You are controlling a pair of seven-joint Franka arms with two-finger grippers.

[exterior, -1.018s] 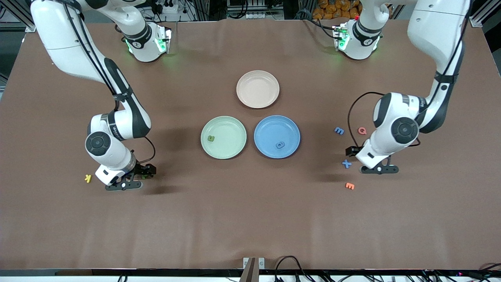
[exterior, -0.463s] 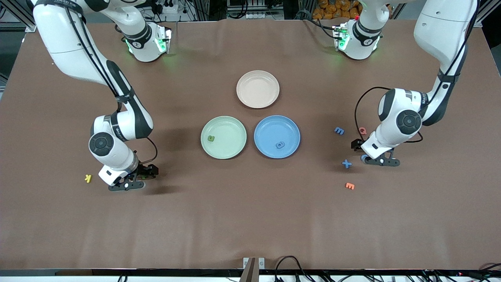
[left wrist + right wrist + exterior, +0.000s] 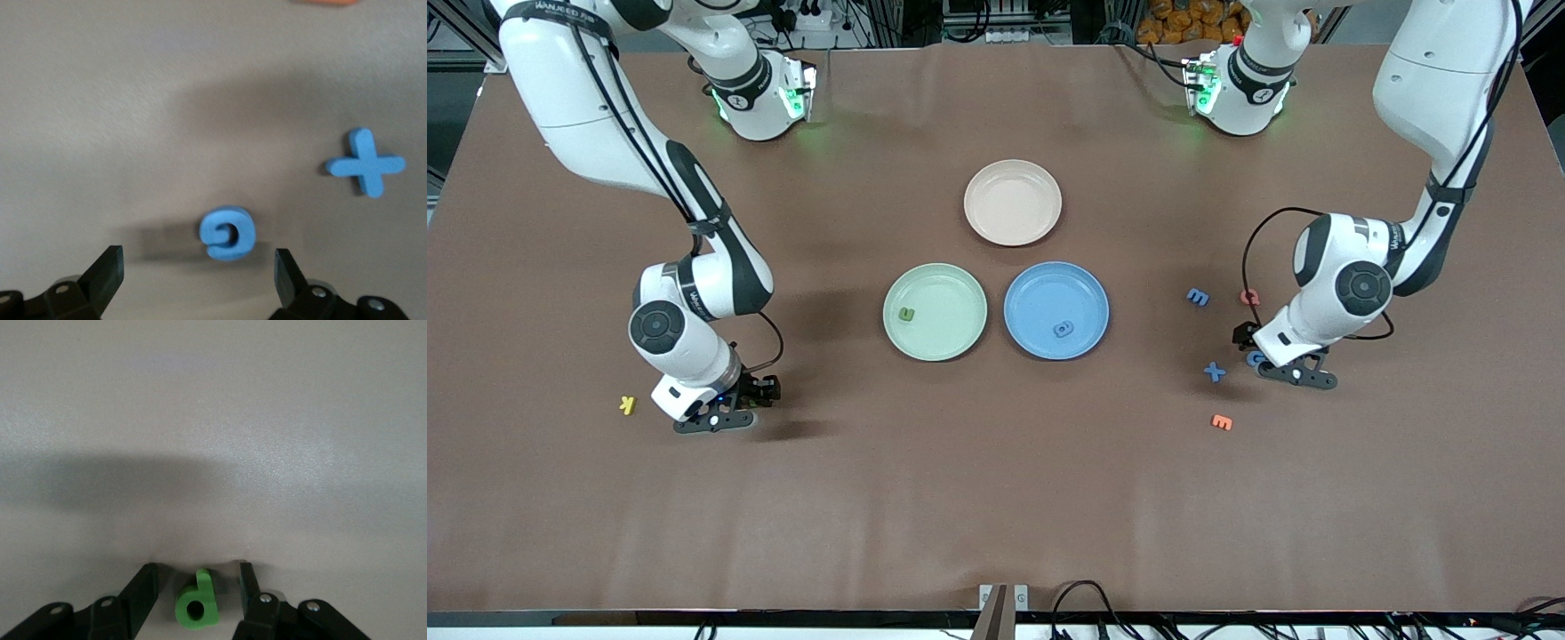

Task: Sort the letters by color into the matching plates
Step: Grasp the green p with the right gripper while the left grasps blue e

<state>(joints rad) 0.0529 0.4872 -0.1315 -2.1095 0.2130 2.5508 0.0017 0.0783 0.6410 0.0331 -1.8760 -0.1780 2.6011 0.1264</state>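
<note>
At the right arm's end of the surface: right claw (image 3: 195, 590) is low on the surface, fingers drawing in on either side of a green letter (image 3: 196, 607), not yet pinching it.
Key relation: that letter sits squarely between the fingers, stem pointing away from the wrist.
Left claw (image 3: 199, 265): spread wide, a blue letter (image 3: 227, 233) centred just ahead of it; blue cross letter (image 3: 365, 163) lies beside.
Destinations: green plate (image 3: 966, 334), blue plate (image 3: 1024, 286), mid-surface, one letter in each.

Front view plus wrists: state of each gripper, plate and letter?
Left gripper, open, over a blue round letter on the table.
Right gripper, open, straddling a green d, not touching.
Green plate, holds one green letter.
Blue plate, holds one blue letter.
</note>
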